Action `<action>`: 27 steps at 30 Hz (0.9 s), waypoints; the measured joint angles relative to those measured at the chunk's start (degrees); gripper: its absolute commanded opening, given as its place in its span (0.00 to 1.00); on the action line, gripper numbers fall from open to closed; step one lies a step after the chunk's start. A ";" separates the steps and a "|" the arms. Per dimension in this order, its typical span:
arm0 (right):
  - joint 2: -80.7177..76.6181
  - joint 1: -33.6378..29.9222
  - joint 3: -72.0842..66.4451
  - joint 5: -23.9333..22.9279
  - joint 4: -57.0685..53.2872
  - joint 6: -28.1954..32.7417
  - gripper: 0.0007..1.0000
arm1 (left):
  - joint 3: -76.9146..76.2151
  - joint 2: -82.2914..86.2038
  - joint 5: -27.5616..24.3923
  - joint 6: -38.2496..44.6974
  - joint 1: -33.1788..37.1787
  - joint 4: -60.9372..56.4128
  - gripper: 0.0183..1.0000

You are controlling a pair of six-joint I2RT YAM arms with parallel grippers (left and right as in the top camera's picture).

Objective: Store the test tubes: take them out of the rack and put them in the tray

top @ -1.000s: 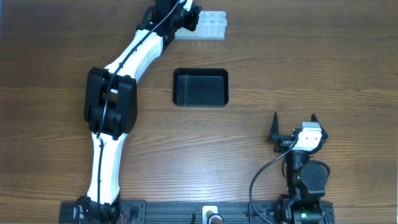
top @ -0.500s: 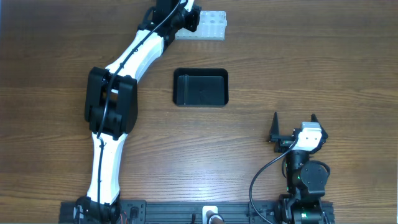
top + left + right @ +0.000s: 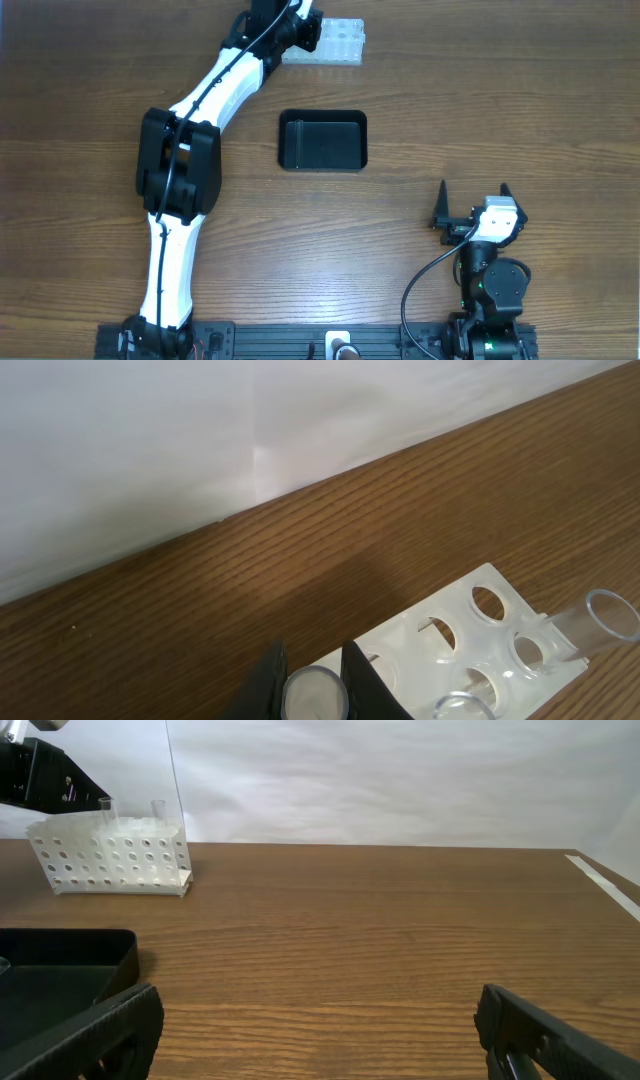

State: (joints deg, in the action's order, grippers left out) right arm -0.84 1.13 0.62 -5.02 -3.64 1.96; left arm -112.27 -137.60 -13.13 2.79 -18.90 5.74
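Clear plastic with a round open rim: a test tube (image 3: 316,697) is clasped between the narrowed dark fingers of the left pincer (image 3: 314,685), at the near corner of the rack (image 3: 470,630). Whether its foot is seated in its hole or already raised cannot be told.

Over the preceding second no displacement is recorded in the top view. The left arm has remained stretched to the rack at the far edge of the surface (image 3: 500,100), and the right pincer (image 3: 472,195) has stayed parked near its base, spread wide and holding nothing. The grip is therefore judged to be settled but the lift not yet begun, so the task stands at the extraction of this tube.

The rack is a white moulded block, pierced on top by rows of round holes and dotted with small perforations along its side. A second tube (image 3: 600,622), thin-walled and glossy, leans from a farther hole. The tray (image 3: 322,140), a shallow black rectangle with rounded corners and a smooth sheen, lies between rack and arm bases, well apart from the held tube. The surface is brown with a straight wood grain.
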 measured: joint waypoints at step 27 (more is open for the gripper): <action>0.00 0.00 0.00 0.00 0.00 0.02 0.99 | 0.09 10.56 1.38 0.00 0.00 2.16 0.06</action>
State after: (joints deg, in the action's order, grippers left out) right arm -0.84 1.13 0.62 -5.02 -3.64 1.98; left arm -112.18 -127.04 -11.75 2.79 -18.90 7.90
